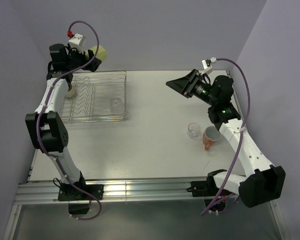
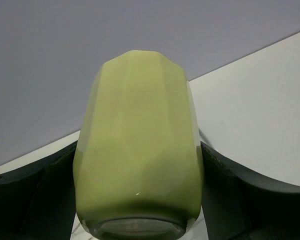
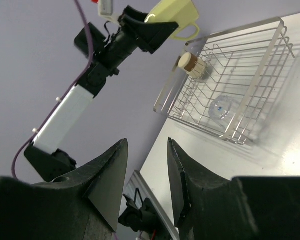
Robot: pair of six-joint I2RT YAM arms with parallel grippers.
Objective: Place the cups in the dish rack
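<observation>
The step in hand is racking the third of five cups. The left gripper (image 1: 92,54) is clenched on the green mug (image 2: 140,150) and holds it in the air over the back edge of the rack (image 1: 121,95), clear of the wires. The left wrist view shows the mug wedged between both fingers.

Two cups already sit in the rack: the brown cup (image 1: 70,91) at its left side and the racked glass (image 1: 116,104) toward its right. Two wait on the table at the right, the loose glass (image 1: 193,130) and the orange mug (image 1: 211,135), just beside each other. The orange mug stands upright.

The right gripper (image 1: 182,85) hangs above the table between the rack and those two cups, fingers (image 3: 110,185) parted with nothing between them.

The next move probably calls for lowering the green mug into a free stretch between the brown cup and the racked glass. It would need to seat among the prongs without knocking either neighbour before the fingers let go. The right arm would then be well placed for the loose glass.

No brand, label or writing can be read in any view.
</observation>
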